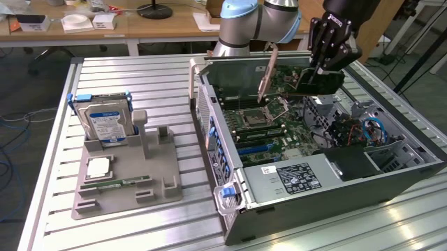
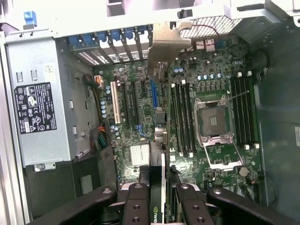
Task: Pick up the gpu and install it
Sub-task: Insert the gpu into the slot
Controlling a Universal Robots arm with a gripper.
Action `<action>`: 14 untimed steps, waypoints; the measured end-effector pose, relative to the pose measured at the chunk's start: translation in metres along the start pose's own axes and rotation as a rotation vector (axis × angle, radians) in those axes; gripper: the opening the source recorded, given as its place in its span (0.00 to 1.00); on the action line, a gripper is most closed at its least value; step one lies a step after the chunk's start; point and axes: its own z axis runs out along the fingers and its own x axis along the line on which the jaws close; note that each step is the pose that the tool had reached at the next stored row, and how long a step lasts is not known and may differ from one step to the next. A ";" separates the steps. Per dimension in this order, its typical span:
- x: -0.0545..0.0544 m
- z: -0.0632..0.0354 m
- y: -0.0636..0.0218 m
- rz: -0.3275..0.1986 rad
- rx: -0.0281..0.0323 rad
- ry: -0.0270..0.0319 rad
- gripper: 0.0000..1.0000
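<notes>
Gripper (image 1: 323, 69) clamped on the gpu (image 1: 317, 84), held over the open computer case (image 1: 335, 198).

Black jointed metal fingers (image 2: 137, 206) drawn in narrow on the card, seen edge-on between them from the wrist; flat green board, black cooler on one face, thin pale end bracket at its far end; card hangs above the motherboard (image 1: 269, 130), apart from it as far as I can tell; under it a square steel processor socket (image 2: 213, 122) with its lid up, and long black memory slots (image 2: 183, 117) beside that; boxy grey power supply (image 1: 293, 178) with a black label at the case's near end; blue cables (image 1: 373, 128) looped at the exterior view's right; case lies on a ribbed aluminium table (image 1: 140, 73); well apart to the exterior view's left, a grey moulded tray (image 1: 125, 201) holds an upright silver hard drive (image 1: 104, 123) and a flat narrow memory stick (image 1: 115, 184).
</notes>
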 end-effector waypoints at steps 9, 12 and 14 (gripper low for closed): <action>0.000 0.0000 0.0000 -0.031 0.0008 0.0013 0.26; 0.000 0.0000 0.0000 -0.035 0.0010 0.0013 0.26; 0.000 0.0000 0.0000 -0.055 0.0015 0.0020 0.26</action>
